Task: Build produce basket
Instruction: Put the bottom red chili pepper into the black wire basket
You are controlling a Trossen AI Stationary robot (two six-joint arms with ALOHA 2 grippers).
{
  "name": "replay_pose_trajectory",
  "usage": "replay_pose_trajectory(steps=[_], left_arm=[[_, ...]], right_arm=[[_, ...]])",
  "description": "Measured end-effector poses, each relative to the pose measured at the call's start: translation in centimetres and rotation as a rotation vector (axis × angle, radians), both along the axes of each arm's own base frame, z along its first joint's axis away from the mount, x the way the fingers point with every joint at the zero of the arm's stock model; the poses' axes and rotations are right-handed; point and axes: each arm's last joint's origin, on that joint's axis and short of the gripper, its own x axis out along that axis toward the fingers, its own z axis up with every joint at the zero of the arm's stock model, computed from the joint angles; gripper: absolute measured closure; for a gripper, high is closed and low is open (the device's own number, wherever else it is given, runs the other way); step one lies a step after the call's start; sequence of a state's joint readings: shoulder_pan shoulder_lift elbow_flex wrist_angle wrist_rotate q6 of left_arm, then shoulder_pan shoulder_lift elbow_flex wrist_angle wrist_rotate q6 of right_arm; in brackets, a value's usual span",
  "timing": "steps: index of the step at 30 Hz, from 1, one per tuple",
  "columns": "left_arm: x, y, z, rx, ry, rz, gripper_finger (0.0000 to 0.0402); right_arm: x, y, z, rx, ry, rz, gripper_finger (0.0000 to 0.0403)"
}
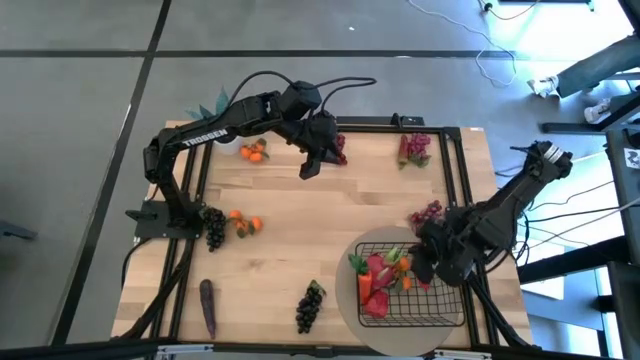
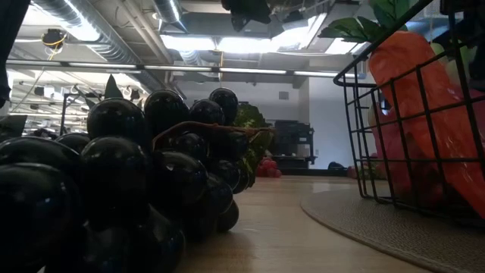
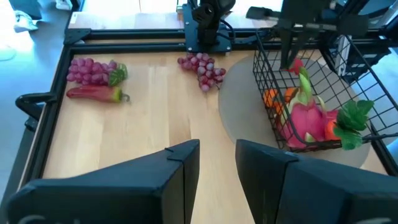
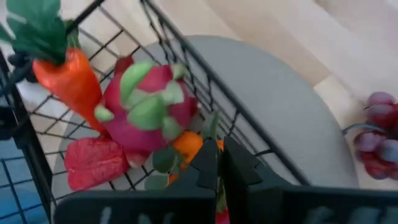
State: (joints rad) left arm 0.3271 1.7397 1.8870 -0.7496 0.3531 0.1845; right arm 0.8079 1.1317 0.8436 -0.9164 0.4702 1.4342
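The black wire basket (image 1: 415, 290) stands on a round beige mat (image 1: 395, 338) at the near right. It holds a pink dragon fruit (image 4: 146, 109), a carrot (image 4: 71, 78) and a red strawberry (image 4: 93, 160). My right gripper (image 4: 217, 163) reaches down over the basket's far right side, shut, with an orange tangerine (image 4: 186, 144) at its tips. My left gripper (image 3: 217, 152) hangs high over the table's far middle, open, with nothing between its fingers. Red grapes (image 1: 338, 148) lie beside it. My right gripper comes slanting down from above into the basket. Its shut fingertips (image 4: 208, 163) meet the green leaves (image 4: 211, 127) beside the tangerine. The fingers hide the exact place of contact, and I cannot tell whether the tangerine rests on the other fruit.
Loose produce lies on the wooden table: pink grapes (image 3: 90, 70) with a red chili (image 3: 93, 93) far right, red grapes (image 3: 202, 67) by the mat, tangerines (image 1: 245, 225) (image 1: 255, 150), dark grapes (image 1: 213, 228) (image 1: 310, 305) and an eggplant (image 1: 208, 308). A black frame edges the table.
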Motion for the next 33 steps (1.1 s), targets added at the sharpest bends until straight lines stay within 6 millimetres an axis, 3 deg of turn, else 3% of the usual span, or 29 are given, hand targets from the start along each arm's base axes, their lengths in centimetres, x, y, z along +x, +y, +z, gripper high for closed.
replay_pose_trajectory(steps=[7,16,33], left_arm=[[0.0,0.0,0.0,-0.011,-0.001,0.008,0.0308],[-0.1,0.3,0.0,-0.023,0.000,0.023,0.0308],[-0.1,0.3,0.0,-0.014,0.000,0.017,0.0308]], right_arm=[[1.0,1.2,-1.6,-0.037,0.038,0.005,0.0403],[2.5,3.0,-0.9,0.072,-0.111,0.113,0.0403],[6.5,5.8,-3.2,0.010,-0.239,0.313,0.0403]])
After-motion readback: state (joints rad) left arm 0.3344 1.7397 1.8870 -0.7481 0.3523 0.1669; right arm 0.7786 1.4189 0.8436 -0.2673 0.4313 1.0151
